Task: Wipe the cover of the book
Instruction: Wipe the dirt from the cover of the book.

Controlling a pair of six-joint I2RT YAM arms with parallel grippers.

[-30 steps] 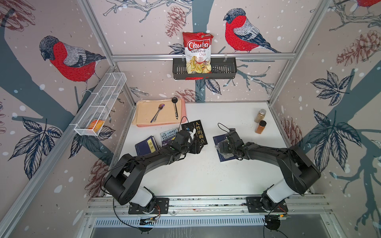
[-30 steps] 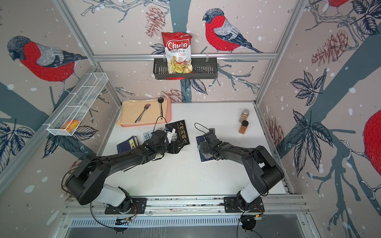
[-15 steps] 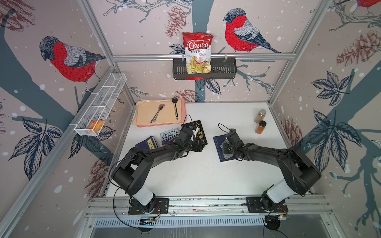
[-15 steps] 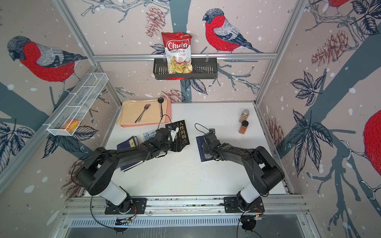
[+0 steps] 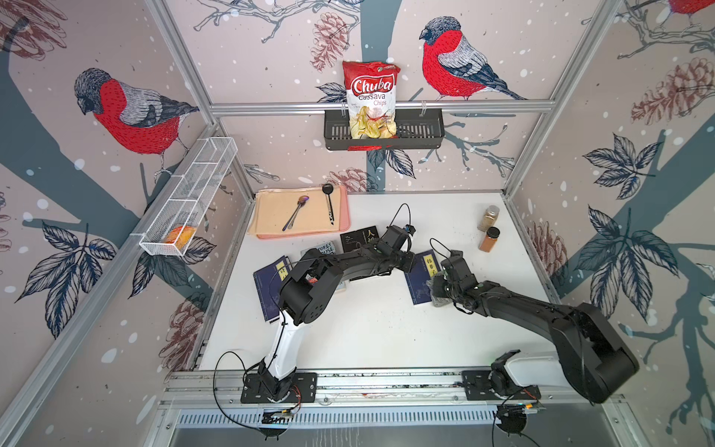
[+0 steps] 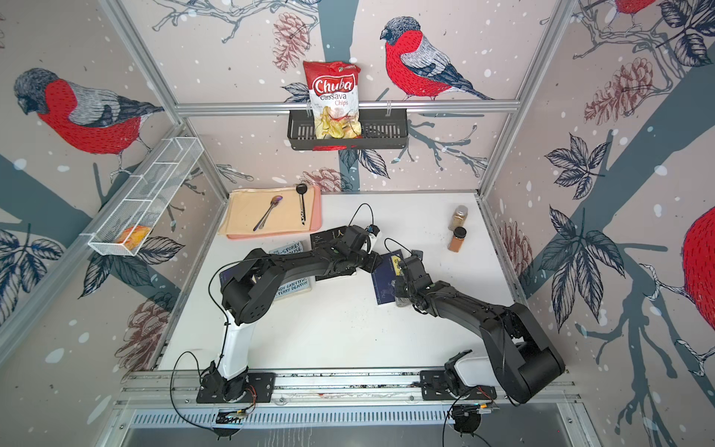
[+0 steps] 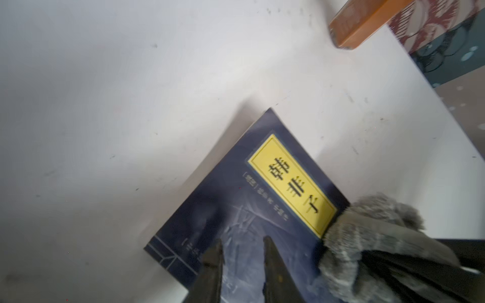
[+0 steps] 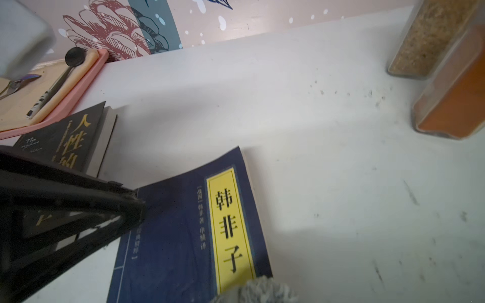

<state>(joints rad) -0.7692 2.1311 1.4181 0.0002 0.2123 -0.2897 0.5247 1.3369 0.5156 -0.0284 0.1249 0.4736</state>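
Note:
The book (image 5: pixel 421 276) (image 6: pixel 385 282) is navy with a yellow title label and lies flat in mid-table. My left gripper (image 5: pixel 409 264) (image 7: pixel 241 251) reaches in from the left. Its two fingers stand a narrow gap apart over the cover's left part, with nothing between them. My right gripper (image 5: pixel 438 289) (image 6: pixel 400 291) is at the book's near right corner, shut on a grey fuzzy cloth (image 7: pixel 367 236) (image 8: pixel 258 291). The cloth rests on the cover just below the yellow label (image 8: pixel 231 228). The right fingers are hidden in the right wrist view.
A black book (image 5: pixel 361 240), a pale blue book (image 5: pixel 323 249) and another navy book (image 5: pixel 271 282) lie left of the one being wiped. A pink tray (image 5: pixel 342 228) with two spoons sits at the back left. Two spice jars (image 5: pixel 489 240) (image 5: pixel 488 217) stand at the back right.
My left arm swung right from the black book onto the navy book, and its jaws narrowed. My right gripper closed on the grey cloth and stayed by the book.

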